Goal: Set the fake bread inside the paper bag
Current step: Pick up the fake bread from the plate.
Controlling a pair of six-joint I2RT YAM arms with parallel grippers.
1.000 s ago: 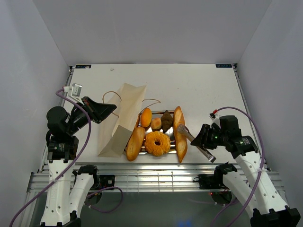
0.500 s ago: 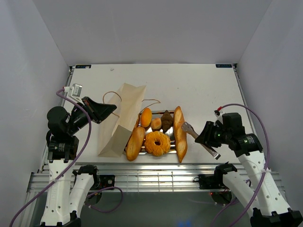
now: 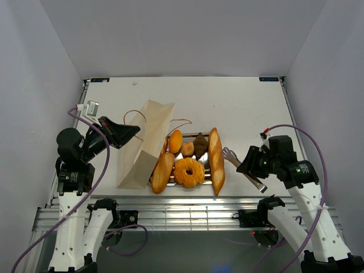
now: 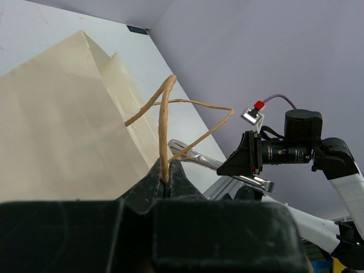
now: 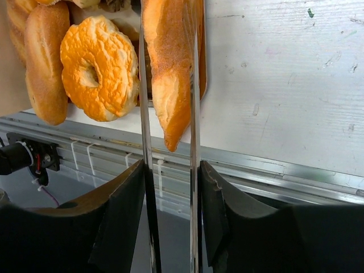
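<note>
Fingers of left gripper [image 4: 165, 177] pinch cord handle [image 4: 164, 114] of paper bag [image 4: 57, 119]; right gripper [image 5: 170, 193] clasps tongs [image 5: 193, 170].

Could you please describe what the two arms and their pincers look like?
Both the left arm and right arm are white below and black towards the wrist, each trailing a lilac cable. The left pincer and right pincer have black wedge-shaped fingers.

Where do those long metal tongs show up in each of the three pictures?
Top external: metal tongs just right of the long baguette, in the right gripper.
Left wrist: tongs centre-right, beyond the bag's cord handle.
Right wrist: two upright blades mid-picture, baguette seen between them.
Shared landmark: the right gripper holding them.
</note>
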